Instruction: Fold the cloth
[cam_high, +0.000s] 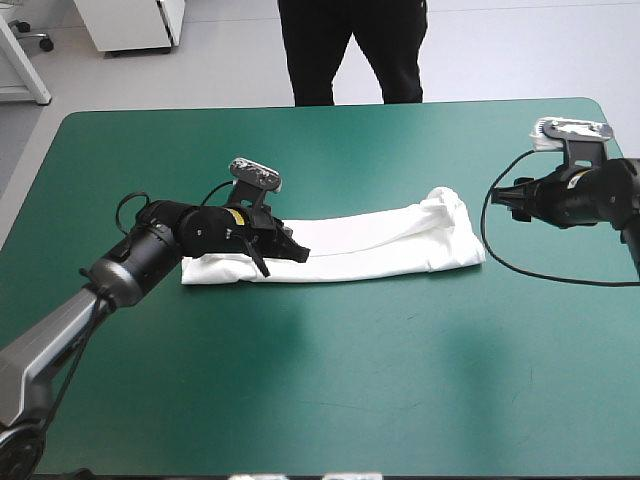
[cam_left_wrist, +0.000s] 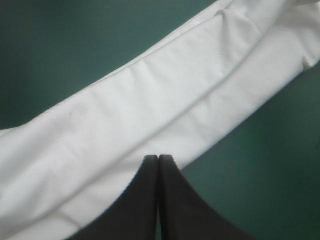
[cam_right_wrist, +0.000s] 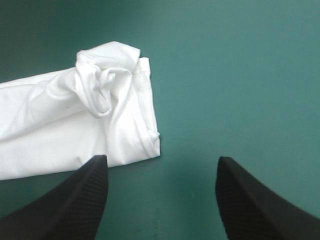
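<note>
the t-shirt (cam_high: 380, 245) lies across the middle of the table (cam_high: 400, 400), already folded lengthwise into a long narrow strip that runs from the left side toward the right. that shape suggests the side folds are done and what is left is to double the strip over end to end, which would explain why each arm is at one end of it. the left gripper (cam_high: 290, 250) sits low over the strip's left part, its arm coming in from the near left corner with the elbow bent and the wrist pointing along the cloth toward the right. its black fingers are pressed together into one point over the near edge of the strip. the cloth ahead of them looks flat and undisturbed, so they are probably empty, though the wrist view is too close to rule out a pinched layer underneath. the right gripper (cam_high: 505, 197) hangs apart from the cloth, just beyond its bunched end (cam_right_wrist: 107, 80), facing it from the table's right side. its fingers are partly open with nothing between them but bare teal-green cover, a fair stance for coming in on that loose, crumpled end.
</note>
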